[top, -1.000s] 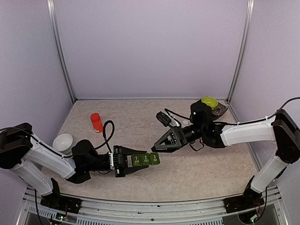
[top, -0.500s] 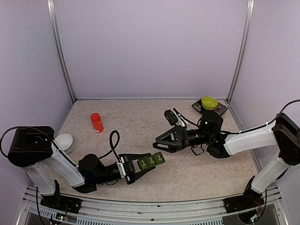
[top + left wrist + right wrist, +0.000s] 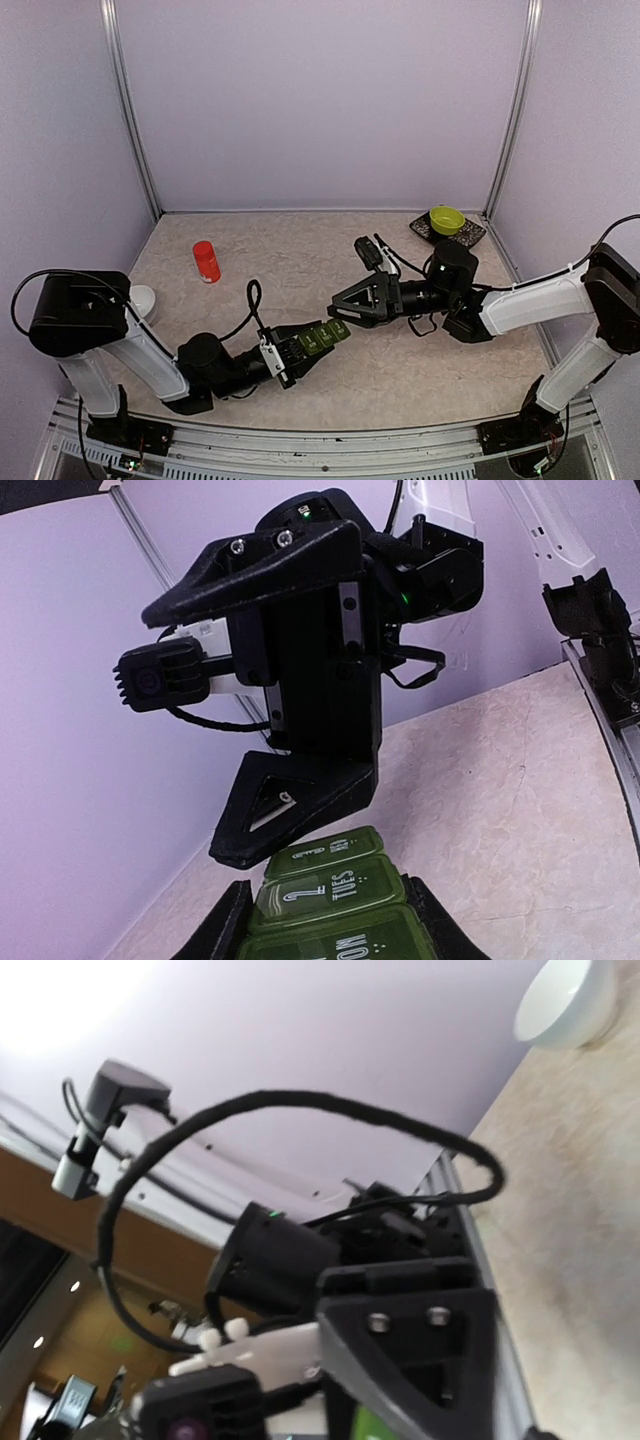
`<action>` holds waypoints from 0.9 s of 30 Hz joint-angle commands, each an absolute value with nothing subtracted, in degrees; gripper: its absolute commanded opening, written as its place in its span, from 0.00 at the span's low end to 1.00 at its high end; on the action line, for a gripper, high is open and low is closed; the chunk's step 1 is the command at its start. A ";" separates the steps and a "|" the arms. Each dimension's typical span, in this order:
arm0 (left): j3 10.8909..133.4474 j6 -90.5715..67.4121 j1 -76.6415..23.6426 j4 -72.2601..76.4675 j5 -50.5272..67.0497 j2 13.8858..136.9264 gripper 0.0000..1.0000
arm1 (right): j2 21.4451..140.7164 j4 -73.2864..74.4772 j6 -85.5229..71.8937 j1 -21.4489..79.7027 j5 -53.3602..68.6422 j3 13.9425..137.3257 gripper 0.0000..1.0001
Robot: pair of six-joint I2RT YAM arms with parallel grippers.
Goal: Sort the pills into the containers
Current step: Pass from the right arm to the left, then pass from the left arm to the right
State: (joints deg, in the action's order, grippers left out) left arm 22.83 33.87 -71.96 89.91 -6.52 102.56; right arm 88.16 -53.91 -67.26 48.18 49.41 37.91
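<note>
top view: containers [image 3: 325, 337] clamped at near-left end by left gripper [image 3: 290, 352], raised off table [image 3: 290, 255], presented to right gripper [image 3: 338, 311]. left wrist view: right jaws spread wide, empty, lower finger [image 3: 290, 810] at far lid [image 3: 325, 851], probably for flipping it. right wrist view: no added detail.

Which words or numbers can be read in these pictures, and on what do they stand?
"TUES" with "2": middle lid of the containers.
"MON": nearest lid, cut by the frame edge.
Farthest lid: "3", word too small to read.
Nearest lid also has "1", seen in top view.
</note>
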 commanded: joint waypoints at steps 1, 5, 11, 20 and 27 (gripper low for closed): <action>24.57 32.40 -71.36 100.32 -6.34 98.55 0.44 | 85.76 -49.24 -63.51 45.74 46.61 35.75 0.87; 24.54 26.54 -68.40 97.02 -3.06 96.36 0.43 | 83.48 -42.90 -58.79 43.99 43.87 36.15 0.87; 27.55 20.54 -63.57 86.65 4.95 93.09 0.44 | 85.15 -45.59 -60.96 42.68 47.54 37.13 0.88; 28.73 18.98 -58.44 85.69 15.45 93.03 0.45 | 90.31 -64.18 -78.05 42.63 50.78 39.58 0.84; 28.00 18.72 -58.44 89.27 16.43 94.71 0.45 | 90.85 -60.51 -80.45 42.80 49.40 42.64 0.75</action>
